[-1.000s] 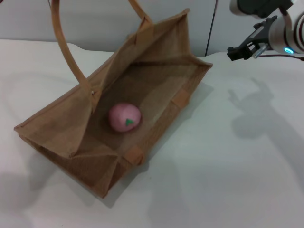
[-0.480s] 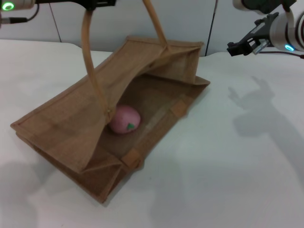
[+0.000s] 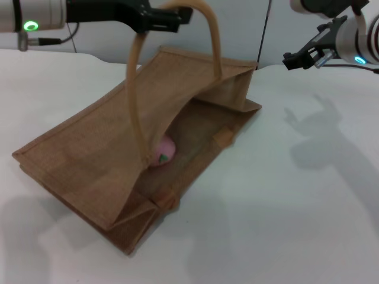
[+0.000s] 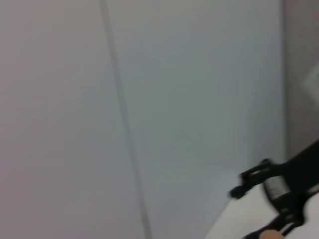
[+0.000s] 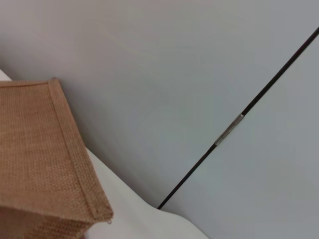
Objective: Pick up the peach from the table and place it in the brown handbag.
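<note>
1. Left tool [image 3: 169, 15], reaching in from the upper left, is opening at the top of one arched handle [image 3: 172, 65] of the brown handbag [image 3: 89, 154], letting it go

2. Right tool [image 3: 301, 58] hangs well apart at the upper right above the bench [image 3: 284, 201], jaws parted, carrying nothing

3. Peach [image 3: 163, 152] lies inside the handbag, half hidden behind the lifted wall, its green leaf mark showing; placement looks done

4. Judged by appearance, the peach is light, smooth and round, apt to roll across the bag floor if the tote tips; a grip across its widest part would suit

5. Woven jute looks floppy: the walls sag where unsupported, so a handle's crown seems the sensible hold

6. Right wrist view shows only a bag corner against the wall [image 5: 174, 74]
</note>
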You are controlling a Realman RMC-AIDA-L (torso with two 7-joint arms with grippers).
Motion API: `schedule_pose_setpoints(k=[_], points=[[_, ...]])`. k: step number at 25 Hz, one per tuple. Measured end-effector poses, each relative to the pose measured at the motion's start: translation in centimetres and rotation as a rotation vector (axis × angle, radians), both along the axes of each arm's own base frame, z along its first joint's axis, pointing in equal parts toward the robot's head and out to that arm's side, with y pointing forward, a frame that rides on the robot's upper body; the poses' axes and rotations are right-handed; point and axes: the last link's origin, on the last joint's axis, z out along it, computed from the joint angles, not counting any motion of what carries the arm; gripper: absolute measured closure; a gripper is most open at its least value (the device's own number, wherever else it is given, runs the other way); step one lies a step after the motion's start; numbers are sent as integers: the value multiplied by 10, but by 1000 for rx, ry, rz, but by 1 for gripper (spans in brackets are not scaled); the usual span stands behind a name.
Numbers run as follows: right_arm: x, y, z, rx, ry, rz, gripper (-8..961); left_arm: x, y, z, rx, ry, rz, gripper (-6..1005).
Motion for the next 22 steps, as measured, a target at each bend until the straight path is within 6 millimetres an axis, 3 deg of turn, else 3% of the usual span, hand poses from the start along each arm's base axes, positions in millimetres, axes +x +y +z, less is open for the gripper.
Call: schedule_pose_setpoints(k=[3,11,15,22], points=[[2,1,-1,-2,-4,-6,72,3,-1,-6,-36,-18,-33,113],[3,2,-2,3,3,-10,72,9,-2,-5,-26,-73,-79,115],[0,4,0,33,43,9,72,-15,2,18,86,-149,22,116],[-4,4,12,153,201,98,72,-76,4,51,323,-266,238,117]])
